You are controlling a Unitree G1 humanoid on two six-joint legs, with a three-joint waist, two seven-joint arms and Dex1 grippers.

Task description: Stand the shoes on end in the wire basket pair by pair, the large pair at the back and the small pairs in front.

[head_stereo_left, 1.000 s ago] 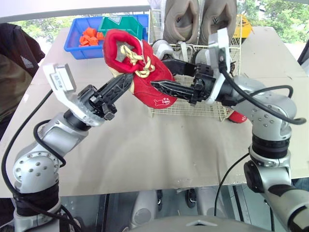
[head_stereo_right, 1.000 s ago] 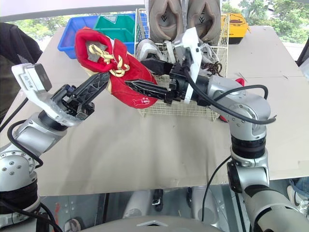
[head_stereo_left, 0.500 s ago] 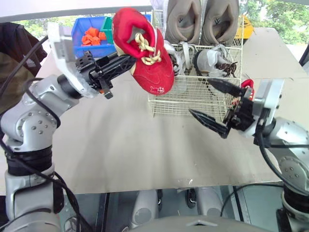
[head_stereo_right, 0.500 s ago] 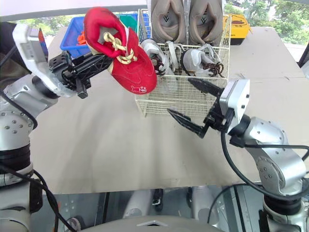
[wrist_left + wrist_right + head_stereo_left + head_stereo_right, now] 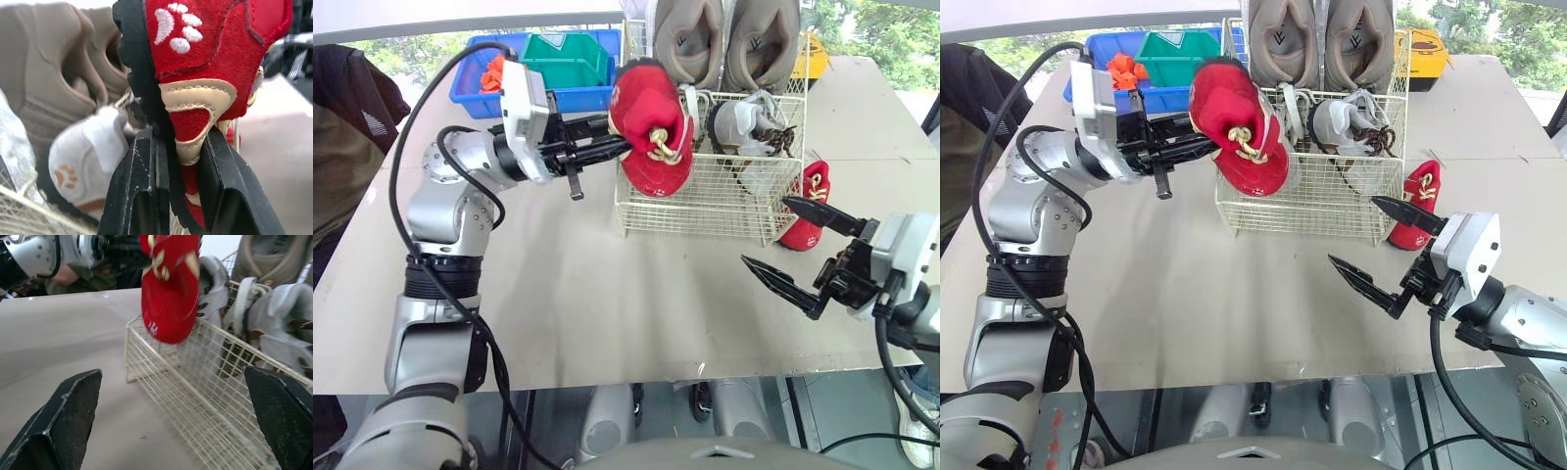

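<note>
The handover is finished. A second ago both grippers held the red shoe point(image 5: 651, 142) over the worktop point(image 5: 607, 294) in front of the wire basket point(image 5: 705, 211). Now the left gripper point(image 5: 178, 147) has it alone, its two fingers closed on the heel tab, with the toe hanging down.

The left arm has swung the shoe from the near left up to the basket's near left corner. The toe is at about rim level, but I cannot tell whether it has dipped inside the wire yet.

The right gripper point(image 5: 765, 231) has let go and pulled back to the near right, its fingertips close to the basket's near right corner. Its fingers are spread wide and it holds nothing.

The large tan pair point(image 5: 724, 39) already stands on end at the back of the basket, with a small white pair point(image 5: 754, 122) in front of it. The front row looks free for the red pair.

The second red shoe point(image 5: 808, 206) lies on the worktop just beside the basket's right wall, near the free gripper, so it is probably the next pick. First this shoe needs lowering toe first behind the front wall.
</note>
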